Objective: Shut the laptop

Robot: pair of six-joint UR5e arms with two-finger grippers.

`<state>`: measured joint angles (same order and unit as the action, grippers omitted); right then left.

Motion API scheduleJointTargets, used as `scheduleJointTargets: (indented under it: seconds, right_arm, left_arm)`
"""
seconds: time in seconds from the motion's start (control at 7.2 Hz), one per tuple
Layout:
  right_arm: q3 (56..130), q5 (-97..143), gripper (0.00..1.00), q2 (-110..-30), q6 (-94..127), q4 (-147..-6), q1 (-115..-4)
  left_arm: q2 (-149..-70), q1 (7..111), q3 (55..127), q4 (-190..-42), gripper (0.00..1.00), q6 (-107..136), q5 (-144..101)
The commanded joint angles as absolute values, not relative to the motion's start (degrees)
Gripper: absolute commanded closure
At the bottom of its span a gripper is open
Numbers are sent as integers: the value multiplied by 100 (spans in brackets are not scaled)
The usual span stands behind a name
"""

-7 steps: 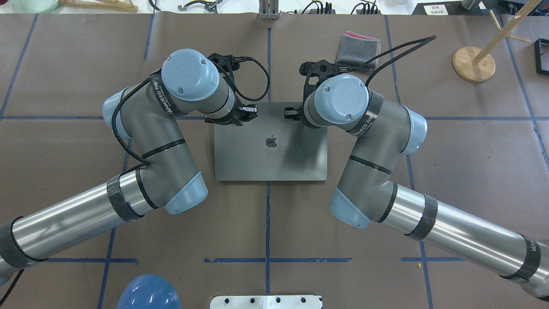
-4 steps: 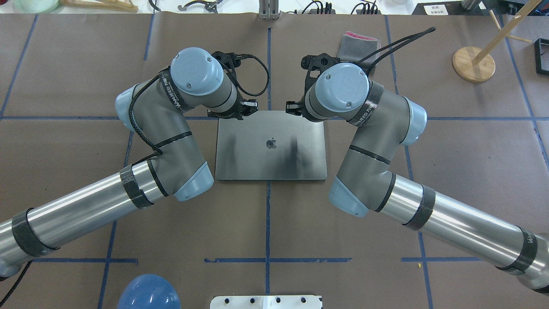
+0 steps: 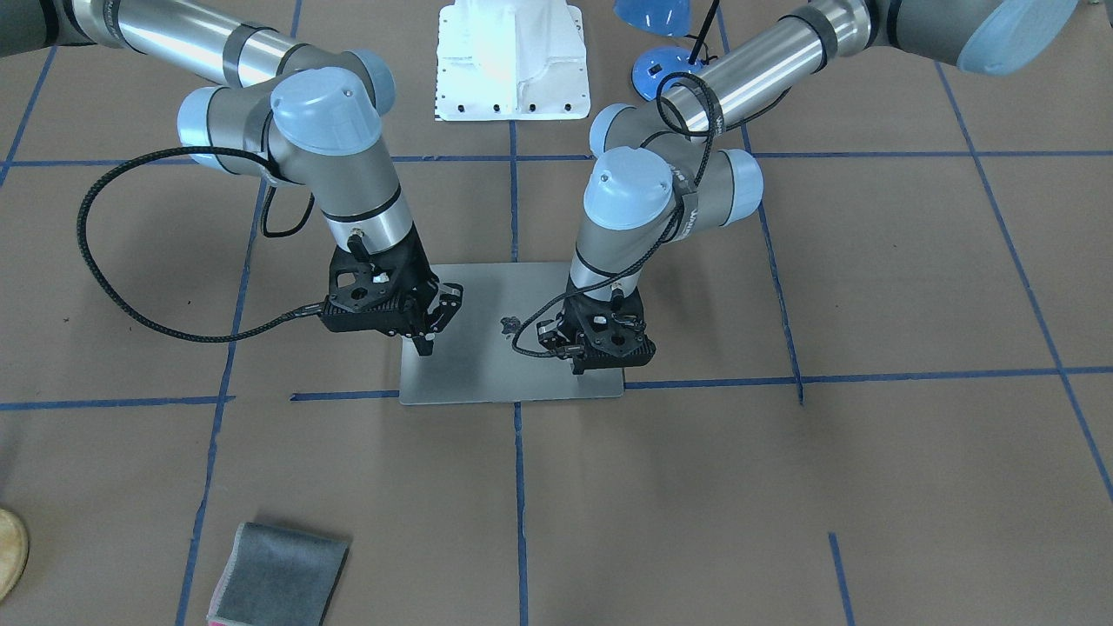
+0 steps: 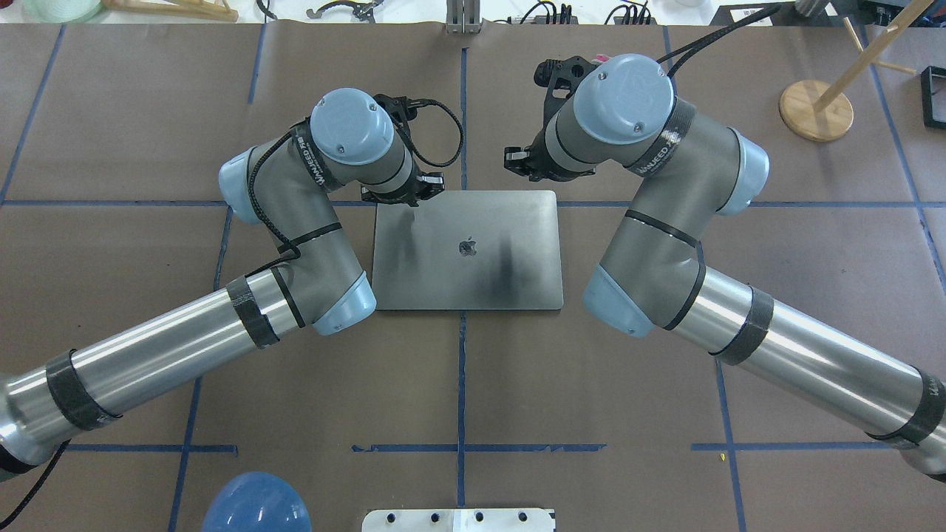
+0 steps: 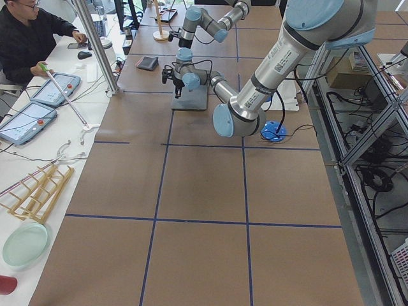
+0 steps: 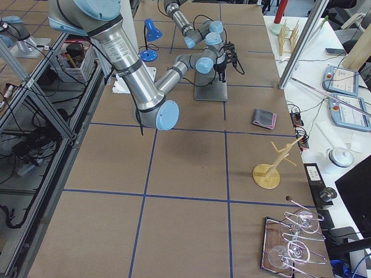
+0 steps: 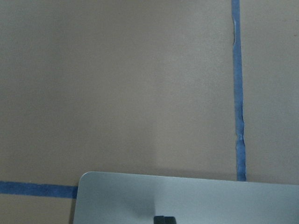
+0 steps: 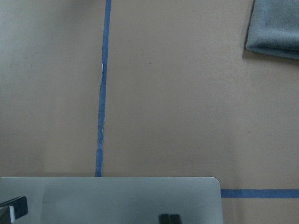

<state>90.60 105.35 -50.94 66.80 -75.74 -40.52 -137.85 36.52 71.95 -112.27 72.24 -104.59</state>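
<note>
The left tool (image 3: 579,367) hung point-down right of centre in the front-facing view. Its fingers were, as far as I could make out, pinched together with nothing between them. The tip sat over the lower right part of the lid of the laptop (image 3: 474,369). The right tool (image 3: 425,346) stood left of centre in that view, likewise narrowed to a point and gripping nothing, over the lid's left side.

The laptop lay shut and flat, logo up, in the middle of the overhead frame between the two bent arms. Under it the brown bench (image 4: 111,111) was crossed by blue tape lines (image 4: 462,369). A folded grey cloth (image 3: 278,565) lay at the lower left of the front-facing view, well apart from the laptop. A wooden stand (image 4: 815,109) stood at the upper right of the overhead frame.
</note>
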Motion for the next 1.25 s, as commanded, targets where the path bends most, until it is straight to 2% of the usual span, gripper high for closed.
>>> scheduleJointTargets:
  seconds: [0.0, 0.14, 0.28, 0.42, 0.56, 0.69, 1.11]
  right_arm:
    - [9114, 11352, 41, -5133, 6653, -7567, -4498]
    - [9132, 11373, 13, -5142, 6662, -7567, -4526]
    - [9167, 11417, 2, -5142, 6662, -7576, -4587]
    - [9228, 11730, 1, -5211, 6653, -7602, -4823]
    - [9498, 12160, 1, -5516, 6636, -7646, -5191]
    - [9980, 12321, 1, -6163, 6296, -7681, -5429]
    - [10729, 12331, 1, -7624, 4427, -8094, -5878]
  left_arm:
    - [-13790, 3639, 7111, -11259, 100, 7225, -10459]
    - [-13781, 3604, 7102, -11259, 100, 7225, -10459]
    - [-13781, 3604, 7084, -11259, 100, 7225, -10459]
    - [-13781, 3612, 7093, -11267, 96, 7225, -10459]
    - [-13764, 3647, 7110, -11398, 15, 7207, -10468]
    - [-13755, 3743, 7171, -11434, 0, 7207, -10520]
    - [-13309, 4638, 7574, -11364, 0, 6927, -12057]
